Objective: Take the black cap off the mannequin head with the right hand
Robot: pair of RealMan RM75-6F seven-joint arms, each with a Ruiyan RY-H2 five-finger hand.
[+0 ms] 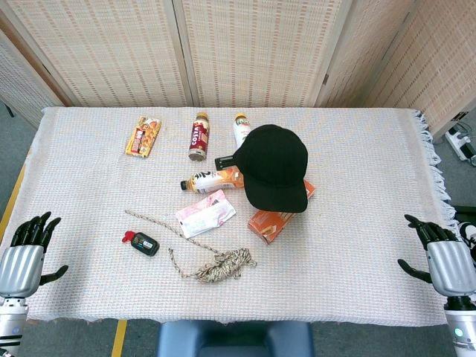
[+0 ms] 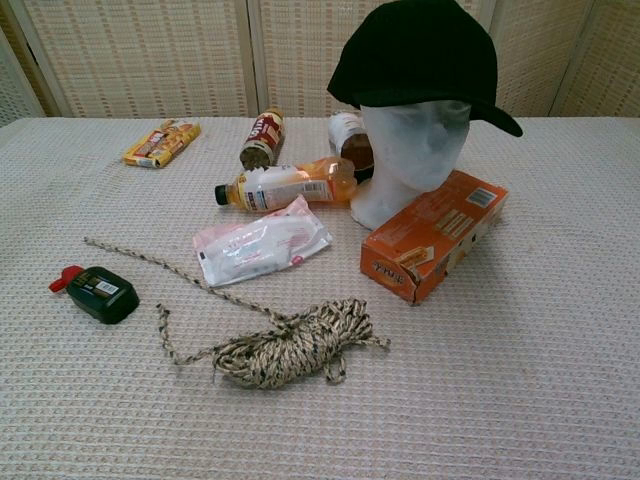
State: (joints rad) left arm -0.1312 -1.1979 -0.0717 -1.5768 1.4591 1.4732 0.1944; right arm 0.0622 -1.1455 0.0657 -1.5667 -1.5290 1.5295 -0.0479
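Woven white cloth (image 1: 357, 245) covered the table before folding screens. At its centre the black cap (image 2: 420, 50) sat on the white mannequin head (image 2: 412, 150), well apart from both hands. The right hand (image 1: 445, 256) and left hand (image 1: 26, 249) rested at the near corners, fingers spread, holding nothing. An orange box (image 2: 435, 235), lying bottles (image 2: 285, 185) and coiled rope (image 2: 290, 345) crowded the head.

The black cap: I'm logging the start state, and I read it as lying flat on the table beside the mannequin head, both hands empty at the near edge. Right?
Not quite. The black cap sits on the mannequin head, as the chest view shows. The left hand and right hand are indeed empty at the near edge.
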